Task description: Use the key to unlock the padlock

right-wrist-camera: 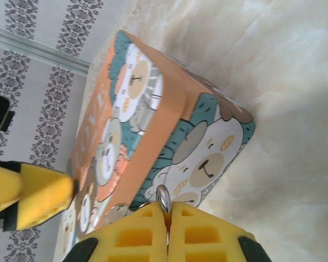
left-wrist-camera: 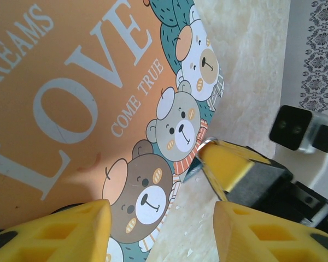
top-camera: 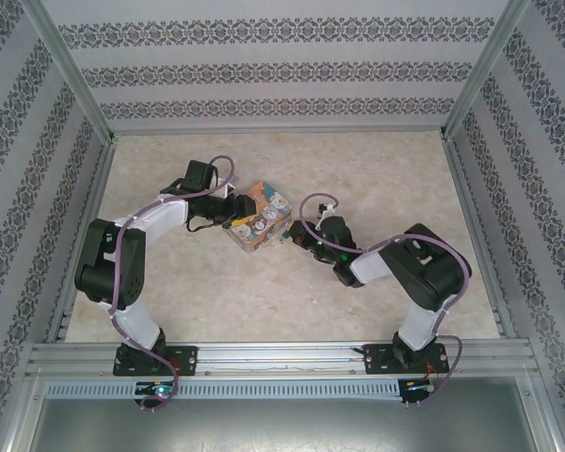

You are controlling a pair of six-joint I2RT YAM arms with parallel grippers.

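The colourful LOVE tin [top-camera: 259,221] lies mid-table between both arms. My right gripper [right-wrist-camera: 168,210] is shut at the tin's near end, and a thin silvery loop [right-wrist-camera: 163,197], the padlock's shackle, pokes out between its yellow pads. The padlock's teal body sticks out beyond the pads. My left gripper [left-wrist-camera: 161,234] is open over the tin's lid [left-wrist-camera: 71,98] corner, with one finger above the bear print and the other above bare table. The right gripper's fingers [left-wrist-camera: 229,164] are a little clear of the tin. The key is hidden.
The marble-patterned table [top-camera: 386,169] is enclosed by patterned walls and metal posts [top-camera: 71,80]. A round silvery fitting [right-wrist-camera: 117,211] sits on the tin's edge beside the right pads. Free table lies behind and to the right of the tin.
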